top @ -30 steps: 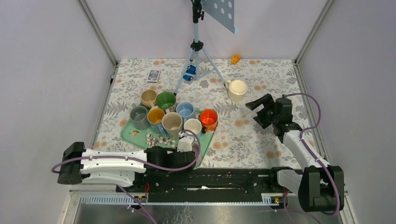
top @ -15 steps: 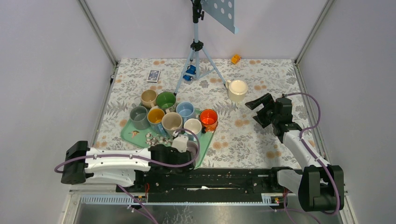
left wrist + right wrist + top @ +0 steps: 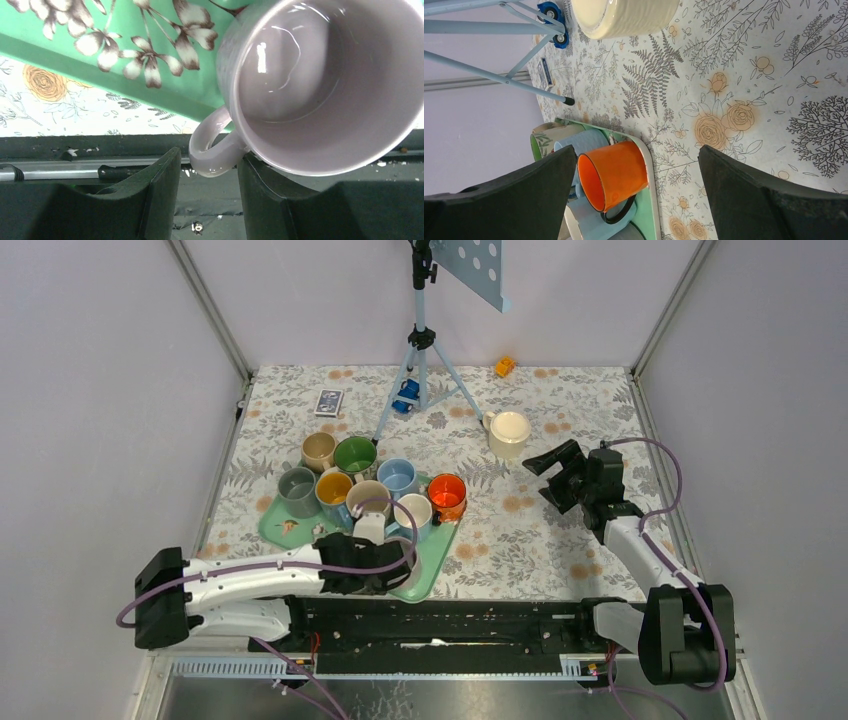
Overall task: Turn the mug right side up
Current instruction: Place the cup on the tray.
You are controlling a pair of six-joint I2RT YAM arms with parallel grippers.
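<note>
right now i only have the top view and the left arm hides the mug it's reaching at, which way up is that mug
observer: In the left wrist view the mug shows its open mouth and pale inside to the camera, so it looks right side up.
operator: is the gripper clamped on it
observer: No. The left gripper has a finger on each side of the handle, with a thin gap showing on one side.
operator: where's it sitting
observer: At the near rim of the green tray, handle pointing back toward the arm bases. I can't see whether its base is fully on the tray.
</note>
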